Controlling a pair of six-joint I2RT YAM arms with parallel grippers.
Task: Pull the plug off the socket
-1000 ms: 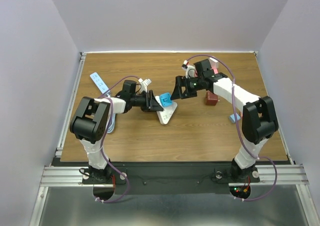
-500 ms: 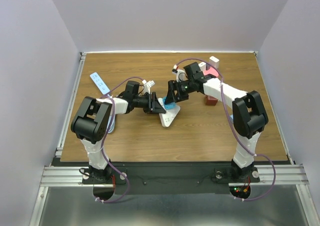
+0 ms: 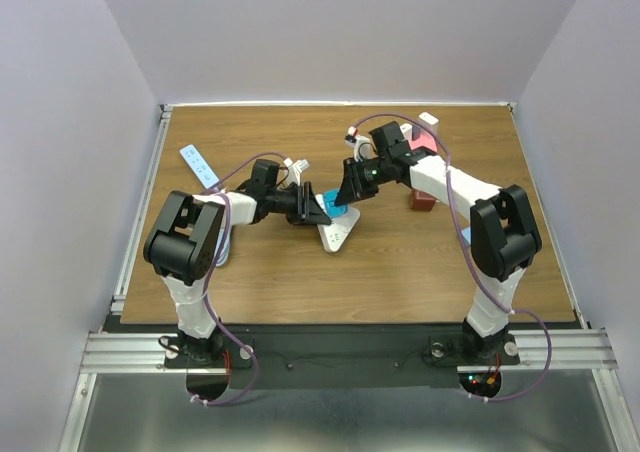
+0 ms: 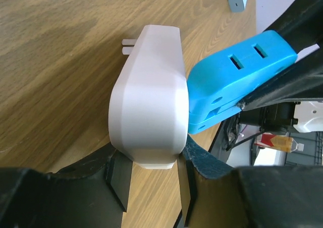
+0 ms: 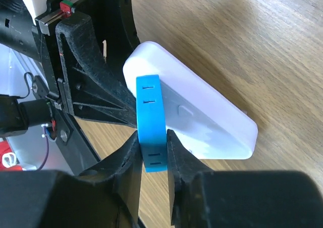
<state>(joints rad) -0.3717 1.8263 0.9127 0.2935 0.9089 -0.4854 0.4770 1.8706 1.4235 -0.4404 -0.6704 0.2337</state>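
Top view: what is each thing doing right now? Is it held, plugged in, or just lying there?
blue plug: joined to the white socket, pinched from both sides.
white socket: gripped at one end, blue plug pressed against it.
left pincer: shut on the white socket.
right pincer: shut on the blue plug.
white stick: lying flat, untouched.
red block: sitting on the table, untouched.

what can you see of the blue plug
The blue plug is a flat, bright plastic block with narrow slots cut in its faces. It sits plugged against the white socket block, sticking out from its broad face. The right gripper pinches its free end, one finger on each side.
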